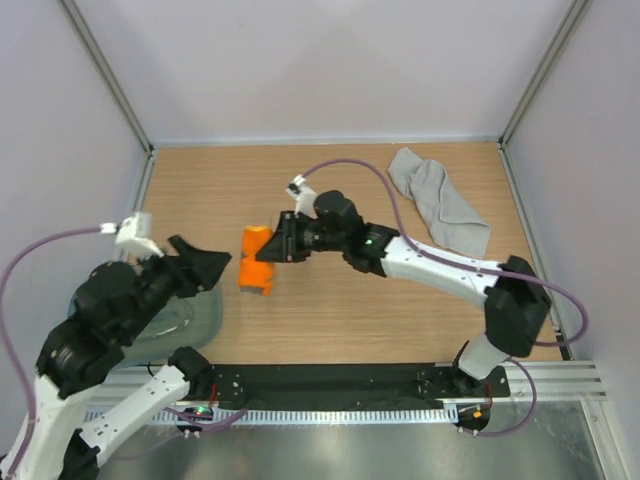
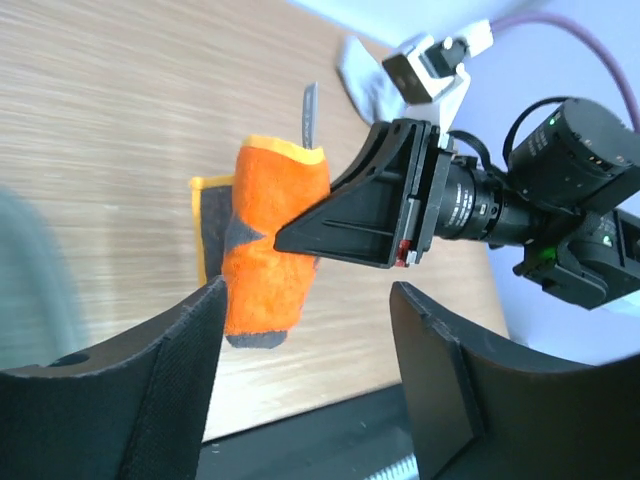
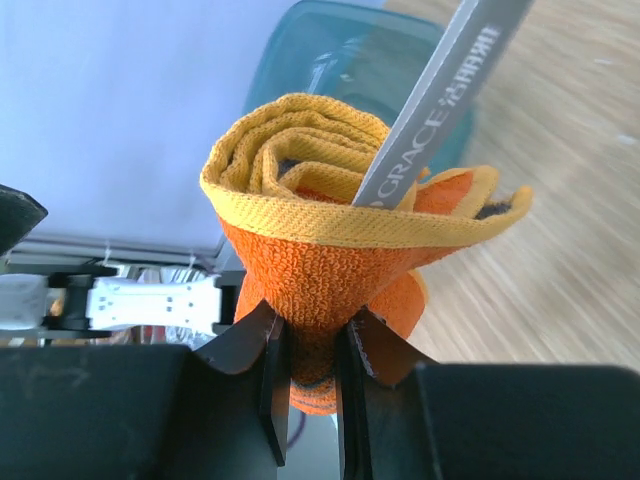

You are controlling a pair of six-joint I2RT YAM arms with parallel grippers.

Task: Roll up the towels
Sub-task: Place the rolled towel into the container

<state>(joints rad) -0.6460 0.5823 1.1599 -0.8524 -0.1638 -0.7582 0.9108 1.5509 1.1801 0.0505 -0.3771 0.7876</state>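
Plainly, pale walls [image 1: 300, 60] enclose the wooden tabletop [image 1: 340, 320] under the rolled orange towel [image 1: 256, 262].

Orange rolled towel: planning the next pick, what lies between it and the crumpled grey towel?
Top view: the right pincer and its wrist, shut on the orange towel.
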